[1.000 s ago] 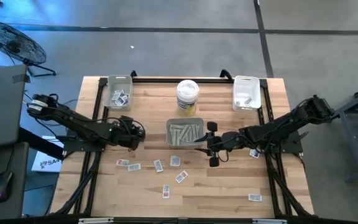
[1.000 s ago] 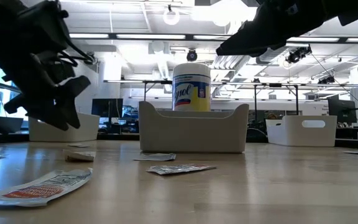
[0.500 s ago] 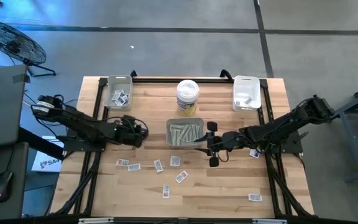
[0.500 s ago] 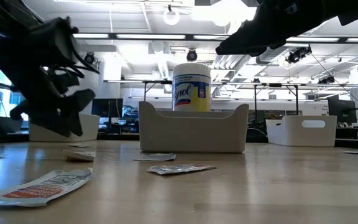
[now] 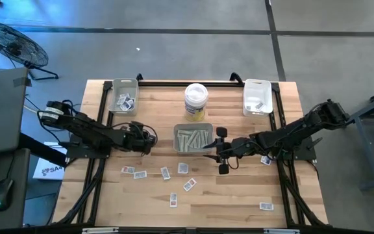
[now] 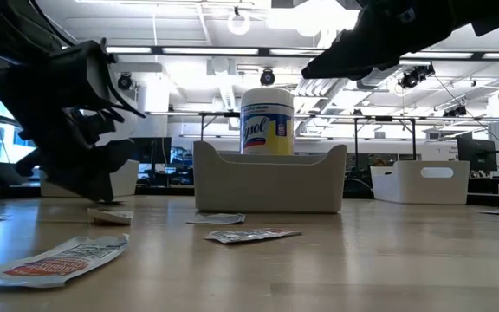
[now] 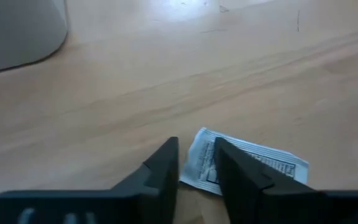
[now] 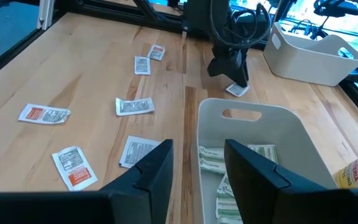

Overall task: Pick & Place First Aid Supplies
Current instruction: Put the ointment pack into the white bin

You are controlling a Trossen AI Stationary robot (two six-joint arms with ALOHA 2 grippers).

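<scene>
At about nine o'clock on the worktop, the left gripper is down at the surface, its jaws narrowed around the near edge of a small white packet that lies flat on the wood. Whether the jaws have actually pinched it cannot be told. This looks like the pick step: the next move calls for finishing the closure, confirming the thin paper is caught, then lifting and carrying it to a tray. The likely target is the left tray at eleven o'clock, which already holds similar square packets.

At the centre, the grey tray holds long pale strips, with the tall tub just behind it at twelve o'clock. More loose packets lie scattered toward six o'clock.

The right gripper hangs with jaws apart, holding nothing, above the wood by the grey tray's right edge, toward three o'clock. The right tray sits at one o'clock.

The left gripper has open wood all around it; the left worktop edge and the frame rail are near, so a lift straight up looks safest.
</scene>
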